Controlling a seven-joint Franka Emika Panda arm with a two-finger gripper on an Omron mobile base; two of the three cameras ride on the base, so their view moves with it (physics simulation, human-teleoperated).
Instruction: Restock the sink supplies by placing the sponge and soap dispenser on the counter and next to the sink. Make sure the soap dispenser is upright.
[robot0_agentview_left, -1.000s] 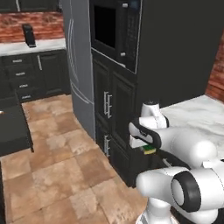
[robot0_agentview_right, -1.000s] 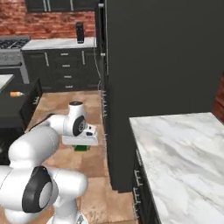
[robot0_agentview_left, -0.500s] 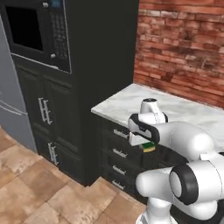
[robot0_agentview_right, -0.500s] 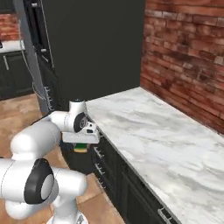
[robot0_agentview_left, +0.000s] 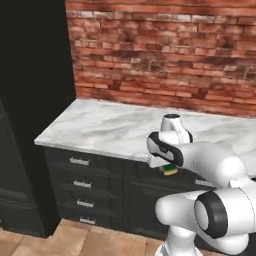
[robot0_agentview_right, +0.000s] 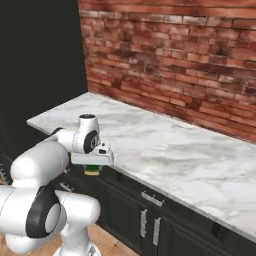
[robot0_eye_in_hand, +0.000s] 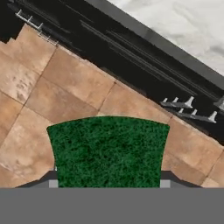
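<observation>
Since the earlier frame the base has driven on: oven front and fridge have left both base views, replaced by a white-grey veined marble counter (robot0_agentview_left: 110, 127) under a red brick wall (robot0_agentview_left: 165, 55). Hand (robot0_agentview_left: 170, 170) grips the flat yellow sponge with dark green scouring layer (robot0_eye_in_hand: 108, 151) between its fingertips, above brown floor tiles (robot0_eye_in_hand: 74, 78), before the black drawers (robot0_agentview_left: 82, 182).
</observation>
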